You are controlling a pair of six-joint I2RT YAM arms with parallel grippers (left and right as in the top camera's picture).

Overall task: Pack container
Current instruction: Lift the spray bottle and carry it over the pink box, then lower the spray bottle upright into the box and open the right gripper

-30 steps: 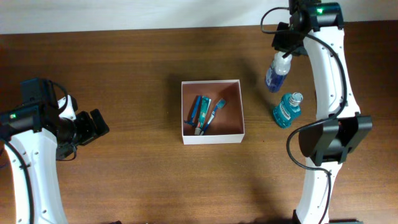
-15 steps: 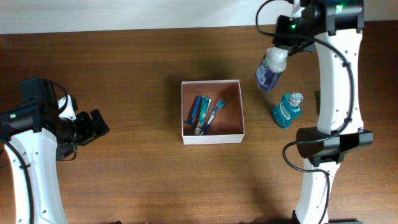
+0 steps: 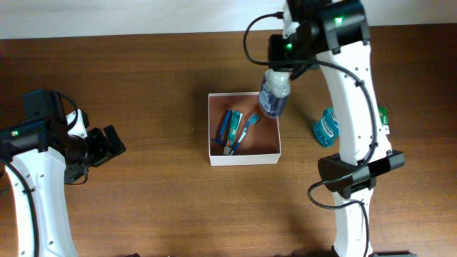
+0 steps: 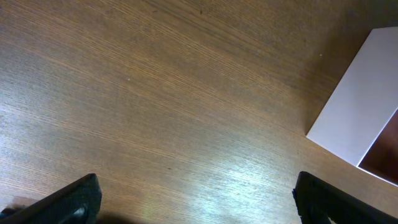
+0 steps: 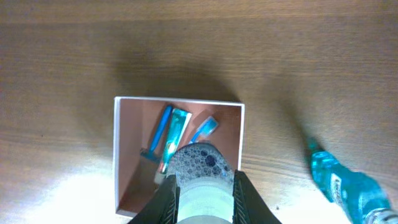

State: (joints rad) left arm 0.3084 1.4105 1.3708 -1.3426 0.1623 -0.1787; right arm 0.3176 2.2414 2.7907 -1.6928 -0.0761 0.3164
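On the left, the left gripper (image 3: 116, 141) hovers well above the bare table (image 3: 157, 214), its jaws spread wide with nothing between them. It is well apart from the box; its own camera shows only wood and one white corner of the box.

In the middle stands the box (image 3: 244, 158), open at the top, with white walls and a pinkish inside. A few small blue and green items (image 3: 233, 130) already lie in its left half, close together. One looks like a tube and another like a toothbrush, but I cannot tell more.

To the right of these, the right gripper (image 5: 205, 200) holds a clear bottle (image 3: 272, 98) with bluish liquid, its fingers closed narrow on the white top. The bottle hangs above the right rear corner of the box and does not yet touch the floor inside.

Further right, a green-blue bottle (image 3: 327, 128) lies on the table just beside the box, and a small green thing (image 3: 383, 114) shows past the arm.

As I judge it, the packing is about half done: some items are in, one bottle is arriving, and at least the green-blue bottle is left to bring.
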